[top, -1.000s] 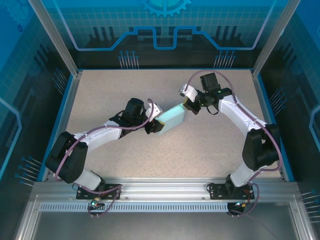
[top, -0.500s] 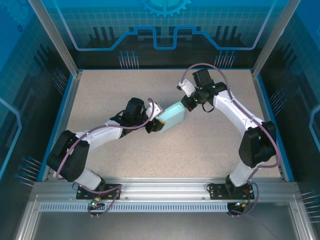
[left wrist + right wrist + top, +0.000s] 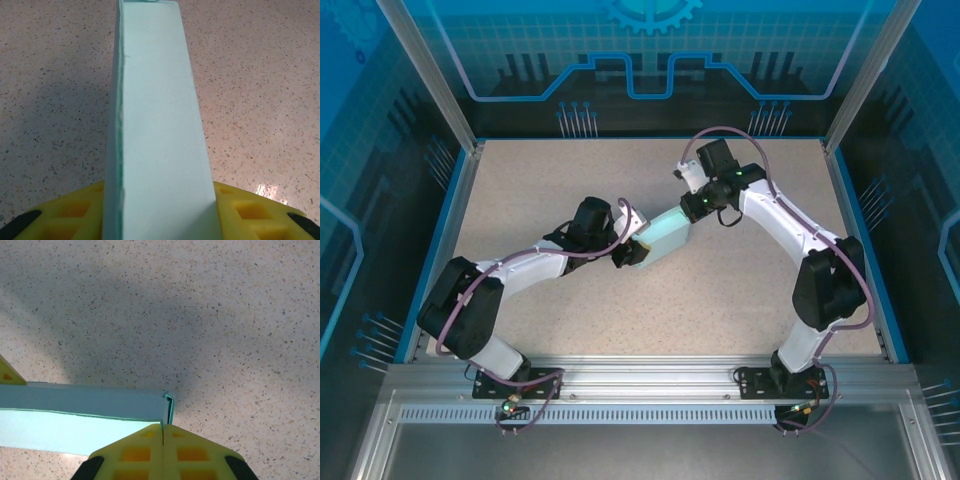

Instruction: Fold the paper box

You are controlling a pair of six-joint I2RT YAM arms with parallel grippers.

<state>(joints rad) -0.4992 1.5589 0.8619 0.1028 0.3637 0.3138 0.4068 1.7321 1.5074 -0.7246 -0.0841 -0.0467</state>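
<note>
The paper box (image 3: 663,235) is a light teal, flat rectangular box held just above the middle of the table. My left gripper (image 3: 631,251) is shut on its near-left end. In the left wrist view the box (image 3: 155,115) runs straight up between the two yellow fingers (image 3: 70,212), with the gripper (image 3: 160,220) clamping its sides. My right gripper (image 3: 693,207) is shut on the edge of the box's thin end flap. Its joined tips (image 3: 163,427) touch the far end corner of the box (image 3: 80,407), where that flap (image 3: 169,407) stands slightly ajar.
The speckled beige table (image 3: 540,180) lies bare around the box. A blue rim (image 3: 448,225) and aluminium posts (image 3: 425,75) border it at the sides and back. Both arm bases sit on the rail (image 3: 650,375) at the near edge.
The right arm's wrist has swung left and farther back, turning its shut tips at the box's far corner. The left gripper and the box have barely moved.
</note>
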